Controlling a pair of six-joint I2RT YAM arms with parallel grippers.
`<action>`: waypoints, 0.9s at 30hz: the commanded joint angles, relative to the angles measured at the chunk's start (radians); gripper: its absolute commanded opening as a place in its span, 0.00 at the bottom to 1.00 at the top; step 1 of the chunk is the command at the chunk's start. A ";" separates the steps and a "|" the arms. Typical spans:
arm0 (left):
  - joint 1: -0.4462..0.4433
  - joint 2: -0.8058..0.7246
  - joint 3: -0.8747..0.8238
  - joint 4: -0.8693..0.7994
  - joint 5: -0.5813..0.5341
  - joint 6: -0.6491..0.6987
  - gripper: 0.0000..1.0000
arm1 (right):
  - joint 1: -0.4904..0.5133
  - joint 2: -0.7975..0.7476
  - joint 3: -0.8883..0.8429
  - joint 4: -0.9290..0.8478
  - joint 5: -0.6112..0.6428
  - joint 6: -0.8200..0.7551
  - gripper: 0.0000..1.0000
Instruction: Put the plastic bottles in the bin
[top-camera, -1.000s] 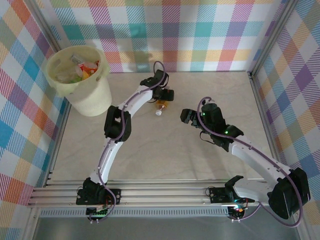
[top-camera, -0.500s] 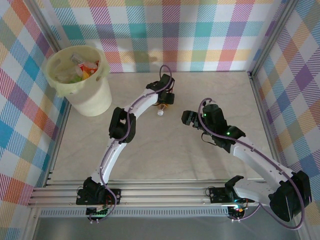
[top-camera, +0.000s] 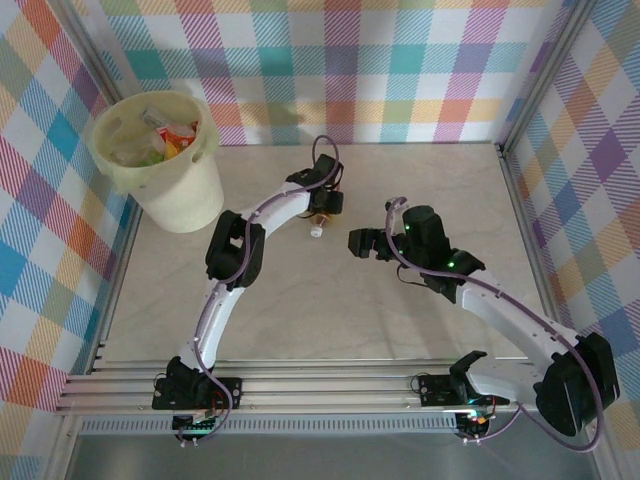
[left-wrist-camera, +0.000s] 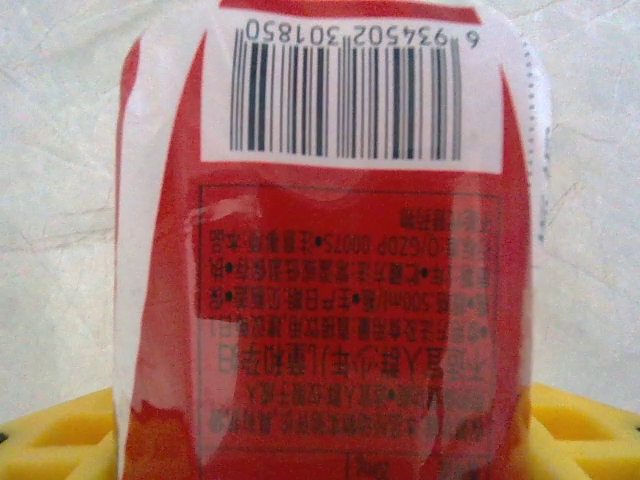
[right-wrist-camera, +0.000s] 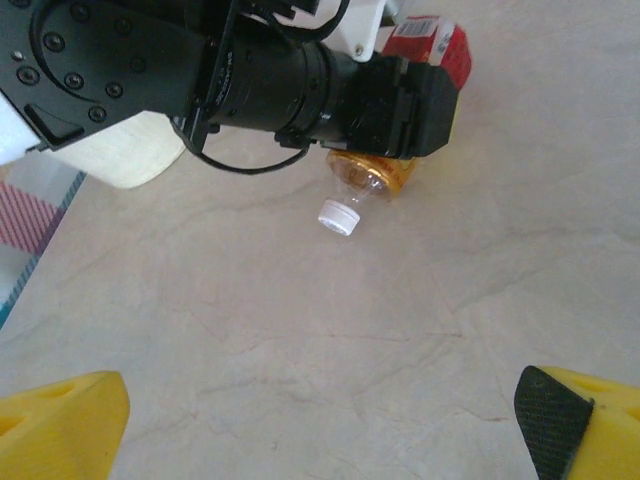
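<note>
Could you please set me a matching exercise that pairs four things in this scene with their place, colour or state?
Column one:
1. bin
2. bottle
3. bottle cap
4. right gripper

Column two:
A. white
B. fingers open, over the table
C. far left corner of the table
D. lying on its side under the left gripper

Pairs: 1-C; 2-D; 3-A; 4-B
</note>
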 joint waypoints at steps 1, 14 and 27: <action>0.018 -0.066 -0.080 0.017 -0.002 -0.025 0.49 | 0.008 0.012 0.021 0.054 -0.064 -0.031 1.00; 0.085 -0.374 -0.473 0.123 -0.006 -0.070 0.42 | 0.023 0.106 0.078 0.088 -0.136 -0.030 1.00; 0.147 -0.808 -0.700 0.069 -0.005 -0.101 0.39 | 0.039 0.192 0.156 0.103 -0.114 -0.034 1.00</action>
